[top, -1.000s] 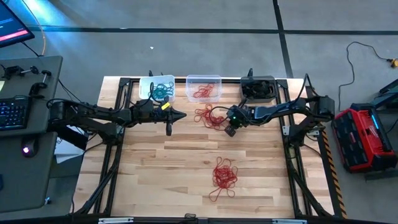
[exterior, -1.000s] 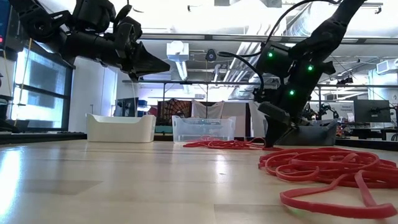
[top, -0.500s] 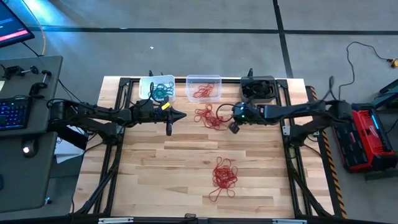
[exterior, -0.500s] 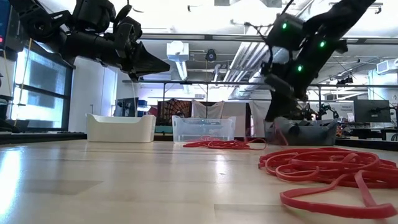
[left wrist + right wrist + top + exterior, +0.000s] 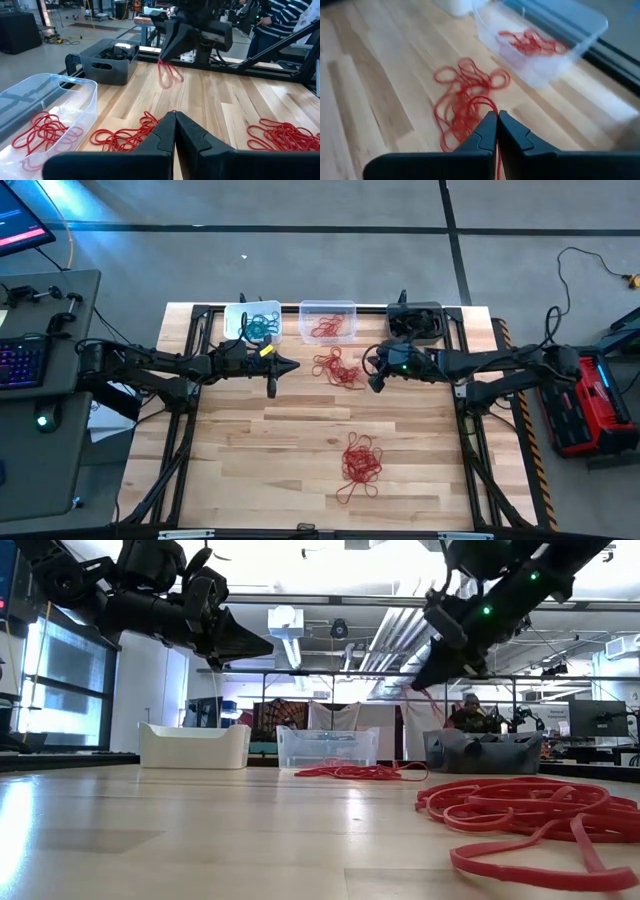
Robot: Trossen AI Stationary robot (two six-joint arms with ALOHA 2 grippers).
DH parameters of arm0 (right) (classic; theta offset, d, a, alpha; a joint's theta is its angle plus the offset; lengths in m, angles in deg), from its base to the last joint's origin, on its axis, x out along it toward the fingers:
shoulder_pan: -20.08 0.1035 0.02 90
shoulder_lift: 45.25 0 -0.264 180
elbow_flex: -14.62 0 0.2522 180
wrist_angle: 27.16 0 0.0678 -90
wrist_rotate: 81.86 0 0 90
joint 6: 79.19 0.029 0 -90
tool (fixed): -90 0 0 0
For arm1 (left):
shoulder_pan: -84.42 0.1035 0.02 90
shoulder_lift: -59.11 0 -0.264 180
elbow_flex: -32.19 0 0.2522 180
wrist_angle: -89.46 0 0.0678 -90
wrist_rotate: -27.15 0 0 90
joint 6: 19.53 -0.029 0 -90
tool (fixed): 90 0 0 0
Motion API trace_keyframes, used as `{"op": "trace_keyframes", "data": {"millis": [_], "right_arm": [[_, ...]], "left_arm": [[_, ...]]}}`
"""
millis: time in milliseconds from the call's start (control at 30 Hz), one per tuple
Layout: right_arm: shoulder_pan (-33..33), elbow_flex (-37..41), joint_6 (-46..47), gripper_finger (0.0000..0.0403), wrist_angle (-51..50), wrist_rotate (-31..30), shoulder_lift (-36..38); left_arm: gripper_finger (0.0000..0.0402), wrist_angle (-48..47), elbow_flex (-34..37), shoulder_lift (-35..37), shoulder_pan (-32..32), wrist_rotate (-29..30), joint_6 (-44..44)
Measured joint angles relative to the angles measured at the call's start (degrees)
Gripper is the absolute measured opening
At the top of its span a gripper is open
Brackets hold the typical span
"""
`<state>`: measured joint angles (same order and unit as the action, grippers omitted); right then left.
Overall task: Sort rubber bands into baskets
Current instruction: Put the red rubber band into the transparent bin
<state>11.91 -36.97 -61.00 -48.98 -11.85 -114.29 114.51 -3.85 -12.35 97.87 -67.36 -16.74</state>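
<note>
R gripper (image 5: 428,675) raised w/ red band (image 5: 169,76) | wood table (image 5: 280,450) | workshop behind

- Our right claw (image 5: 374,383) hangs raised above the table, fingers pinched together on a red rubber band (image 5: 169,76).
- Our left claw (image 5: 271,389) waits raised opposite, fingers closed, holding nothing.
</note>
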Motion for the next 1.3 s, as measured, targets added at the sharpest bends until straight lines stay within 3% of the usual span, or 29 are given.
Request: {"op": "trace_keyframes", "data": {"millis": [867,1100,1300], "right_arm": [[-5.89,-0.04,-6.92,0.0000,22.29,6.18,0.00],[-6.48,-0.36,-8.08,0.0000,24.21,7.74,-0.01],[-6.50,-6.29,-11.16,0.0000,20.82,8.48,-2.92]], "left_arm": [[0.0000,0.07,-0.02,0.00,-0.04,3.26,-0.90],[0.0000,0.07,-0.01,0.00,-0.05,3.26,-0.89],[0.0000,0.07,-0.02,0.00,-0.13,2.21,-0.90]]}}
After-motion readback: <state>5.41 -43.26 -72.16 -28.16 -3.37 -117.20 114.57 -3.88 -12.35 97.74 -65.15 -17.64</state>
